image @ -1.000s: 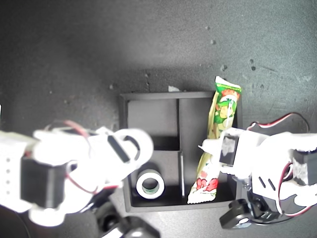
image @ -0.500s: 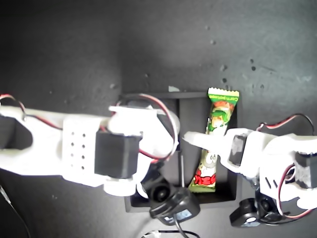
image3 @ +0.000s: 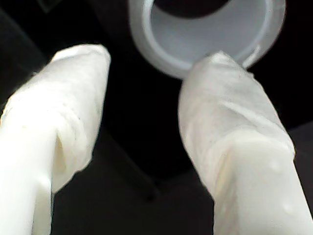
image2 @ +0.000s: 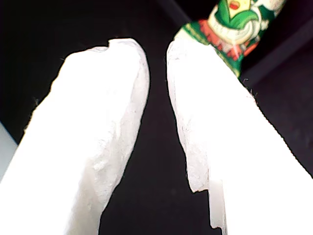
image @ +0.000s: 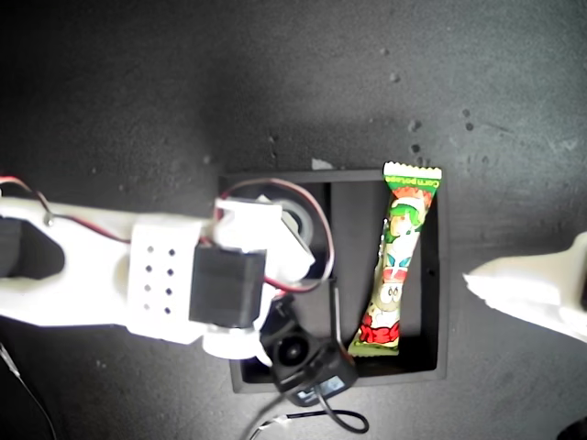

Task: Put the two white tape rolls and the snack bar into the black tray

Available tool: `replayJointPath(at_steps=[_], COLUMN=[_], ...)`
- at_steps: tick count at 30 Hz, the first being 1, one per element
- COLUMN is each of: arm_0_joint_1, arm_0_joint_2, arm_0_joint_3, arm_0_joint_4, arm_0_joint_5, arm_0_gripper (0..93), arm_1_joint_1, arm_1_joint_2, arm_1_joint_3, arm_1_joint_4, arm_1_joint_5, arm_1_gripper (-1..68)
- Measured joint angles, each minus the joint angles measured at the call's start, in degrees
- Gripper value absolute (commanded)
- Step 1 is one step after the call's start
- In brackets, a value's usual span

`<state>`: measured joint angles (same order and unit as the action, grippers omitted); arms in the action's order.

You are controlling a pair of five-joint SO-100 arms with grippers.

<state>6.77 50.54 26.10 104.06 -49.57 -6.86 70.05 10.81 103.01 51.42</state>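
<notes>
- Exterior view shows you the snack bar (image: 399,261) lying in the black tray's (image: 433,371) long compartment.
- My first gripper (image2: 157,54) is slightly parted and empty, off the bar.
- My second gripper (image3: 146,61) is spread over a white tape roll (image3: 205,29) in the tray, one finger touching it.
- You can't see the other roll; the arm hides its compartment.

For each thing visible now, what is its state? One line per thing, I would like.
Snack bar: lying in the tray's long compartment, one crimped end over the rim.
Tape roll: in the tray, released, at my second tool's tip.
Other tape roll: hidden, cannot tell.
Tray: flat on the table.
First tool: open, empty.
Second tool: open, over the tray.
</notes>
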Motion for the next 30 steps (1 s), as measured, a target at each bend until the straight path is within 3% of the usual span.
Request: replayJointPath(at_steps=[5,9,12,23,30], arm_0_joint_1=[-3.34,-7.12,-8.26,-5.45,-0.53], arm_0_joint_2=[11.60,28.04,42.89,93.96,102.48], arm_0_joint_3=[6.33,16.70,28.74,94.57,122.52], arm_0_joint_4=[0.00,0.00,-1.14,-27.51,-42.54], arm_0_joint_5=[0.26,-2.46,-4.31,-12.30,-16.96], arm_0_gripper=[0.1,0.1,0.1,0.1,0.1], arm_1_joint_1=[2.90,4.39,3.87,4.83,5.54], arm_1_joint_2=[12.66,27.25,42.36,90.53,110.57], arm_1_joint_3=[13.18,31.90,49.57,126.47,156.45], arm_1_joint_4=[0.00,-0.62,-7.56,-36.83,-44.21], arm_1_joint_5=[16.52,30.76,36.21,26.28,21.80], arm_1_gripper=[-0.6,-0.6,-0.7,-0.7,-0.7])
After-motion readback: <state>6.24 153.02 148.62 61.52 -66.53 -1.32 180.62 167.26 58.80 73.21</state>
